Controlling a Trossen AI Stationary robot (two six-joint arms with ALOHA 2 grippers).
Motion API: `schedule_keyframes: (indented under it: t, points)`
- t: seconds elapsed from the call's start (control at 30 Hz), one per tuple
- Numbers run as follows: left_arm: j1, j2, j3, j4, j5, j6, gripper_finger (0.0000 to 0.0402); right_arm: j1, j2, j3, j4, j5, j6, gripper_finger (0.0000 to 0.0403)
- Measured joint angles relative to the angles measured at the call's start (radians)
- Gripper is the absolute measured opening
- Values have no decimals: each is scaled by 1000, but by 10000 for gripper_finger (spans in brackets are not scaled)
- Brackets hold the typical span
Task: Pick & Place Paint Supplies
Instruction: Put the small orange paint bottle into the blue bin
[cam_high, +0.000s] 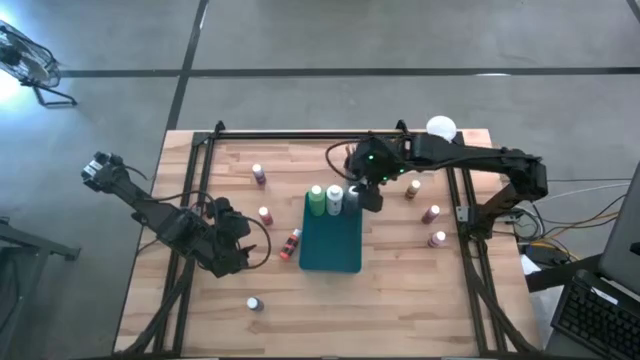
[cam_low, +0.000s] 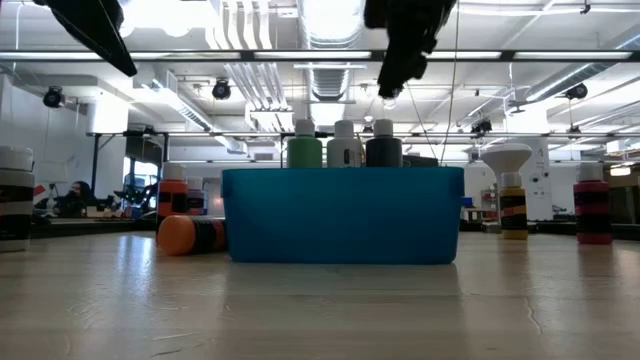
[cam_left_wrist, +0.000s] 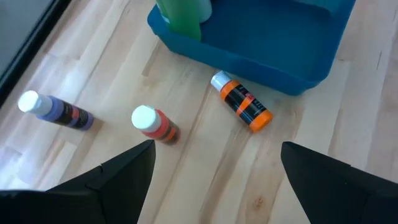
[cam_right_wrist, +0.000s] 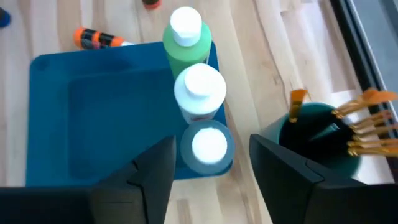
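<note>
Grey bottle (cam_right_wrist: 208, 147) upright in tray (cam_right_wrist: 74, 118); right pincer (cam_right_wrist: 208, 168) above it, released; left pincer (cam_left_wrist: 214, 168) wide apart.

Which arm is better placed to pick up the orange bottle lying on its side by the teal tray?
Left, probably. The left gripper hangs open just short of the toppled orange bottle, while the right gripper is above the dark-grey bottle in the teal tray.

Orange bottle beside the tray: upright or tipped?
Tipped. The orange bottle lies on its side on the table, cap end toward the teal tray, apart from it.
</note>
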Motion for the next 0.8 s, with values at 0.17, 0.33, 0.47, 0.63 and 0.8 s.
schedule_keyframes:
  t: [0.17, 0.33, 0.47, 0.63, 0.8]
  points:
    - [26, 1, 0, 9, 20, -16, 351, 7, -66, 22, -38, 0, 27, 181]
    - [68, 12, 0, 86, 78, -11, 351, 7, -137, 20, -40, 0, 29, 167]
    - [82, 70, 0, 193, 92, 111, 351, 7, -183, 20, -34, 3, 27, 157]
    - [124, 177, 0, 316, 119, 148, 351, 7, -214, 19, -33, 52, 24, 145]
    - [142, 280, 0, 350, 118, 56, 351, 7, -228, 19, -44, 52, 15, 131]
